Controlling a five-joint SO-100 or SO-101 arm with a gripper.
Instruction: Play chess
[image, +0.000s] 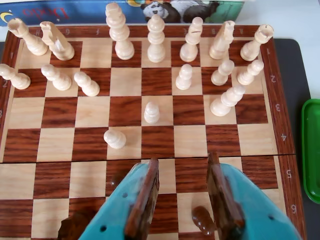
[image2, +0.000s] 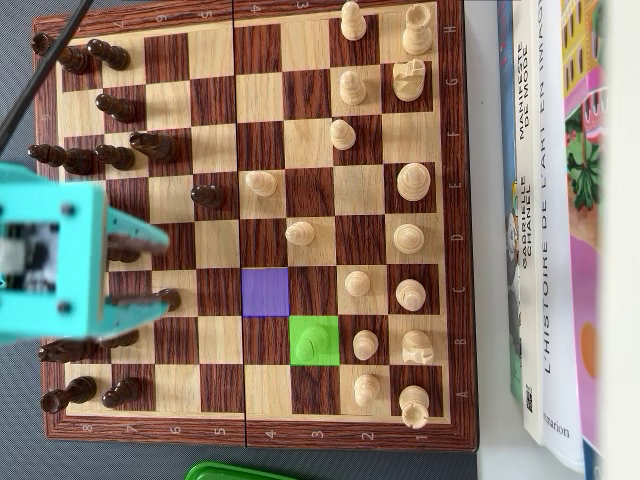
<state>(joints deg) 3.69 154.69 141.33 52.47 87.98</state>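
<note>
While the claw (image: 182, 192) is held apart, empty | pale wooden bishop (image2: 314, 341) is seen ahead, green-marked square.

Straight ahead of our fingers (image: 182, 187) in the wrist view, the squares between the two tips lie bare, giving us an open lane up the board (image: 175, 140). Further ahead, a lone pawn (image: 151, 112) stands near the lane's line, and another pawn (image: 115, 138) lies just ahead and to the left. Beyond these the white ranks (image: 156, 37) close the far edge like a wall, while dark pieces (image2: 100, 50) crowd the squares around and beneath the fingers in the overhead view.
</note>
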